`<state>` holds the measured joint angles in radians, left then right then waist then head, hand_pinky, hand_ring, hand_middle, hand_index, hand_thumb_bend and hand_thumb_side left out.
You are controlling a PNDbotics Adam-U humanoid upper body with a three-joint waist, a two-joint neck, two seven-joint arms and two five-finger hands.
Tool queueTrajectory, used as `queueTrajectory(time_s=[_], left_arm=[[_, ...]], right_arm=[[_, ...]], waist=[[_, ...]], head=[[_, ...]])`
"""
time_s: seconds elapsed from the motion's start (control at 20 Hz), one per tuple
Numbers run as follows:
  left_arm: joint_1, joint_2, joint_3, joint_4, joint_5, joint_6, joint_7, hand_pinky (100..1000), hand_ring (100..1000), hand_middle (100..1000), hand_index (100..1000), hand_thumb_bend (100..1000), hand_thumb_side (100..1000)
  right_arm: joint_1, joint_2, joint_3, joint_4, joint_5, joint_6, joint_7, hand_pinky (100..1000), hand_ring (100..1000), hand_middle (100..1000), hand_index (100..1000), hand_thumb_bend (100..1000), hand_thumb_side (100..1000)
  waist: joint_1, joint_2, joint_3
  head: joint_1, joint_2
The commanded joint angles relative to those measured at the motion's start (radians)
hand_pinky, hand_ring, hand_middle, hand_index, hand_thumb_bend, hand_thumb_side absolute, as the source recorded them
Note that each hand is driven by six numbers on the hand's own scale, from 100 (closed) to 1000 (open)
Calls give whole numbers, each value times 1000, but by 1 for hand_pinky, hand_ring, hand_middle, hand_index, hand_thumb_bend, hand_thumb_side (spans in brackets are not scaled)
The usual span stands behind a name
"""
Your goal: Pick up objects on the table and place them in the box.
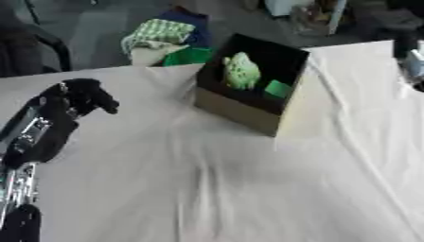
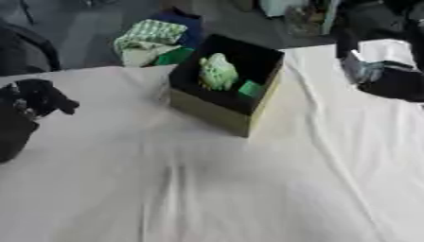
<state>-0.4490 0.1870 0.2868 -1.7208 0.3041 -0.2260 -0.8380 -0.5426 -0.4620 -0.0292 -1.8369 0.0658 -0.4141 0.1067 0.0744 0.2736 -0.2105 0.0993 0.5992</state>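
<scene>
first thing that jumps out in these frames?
The open box at the far middle of the white-draped table, its dark inside holding a pale green lumpy object and a small green block. Next, the black left hand raised over the table's left side, fingers curled and holding nothing. The right hand is partly in view at the top right edge.

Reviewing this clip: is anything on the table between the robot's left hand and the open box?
Nothing visible does. The left hand hangs over the white tablecloth at the left, fingers curled and holding nothing. Only bare, wrinkled cloth lies between it and the box, which already holds a pale green object and a small green block.
</scene>
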Motion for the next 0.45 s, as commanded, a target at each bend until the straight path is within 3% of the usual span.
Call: queueTrajectory(time_s=[0.05,0.25,0.45], left_arm=[[-11,20,-1,-5,11,-11,9,805,664,674,840,100,739],[1,20,-1,0,14,-20,19,807,672,684,843,100,737],[8,13,-9,-1,13,-29,16,809,676,688,840,100,733]], right_arm=[[56,40,-13,-86,-54,27,7,812,663,745,914,100,529],[146,115,7,-110,-64,46,51,809,652,734,902,100,524],[172,166,21,-109,-82,64,72,807,643,724,896,100,523]], waist=[[0,-11,-6],[4,-8,-21],[4,-12,-34]], head=[[20,25],[52,46],[76,60]])
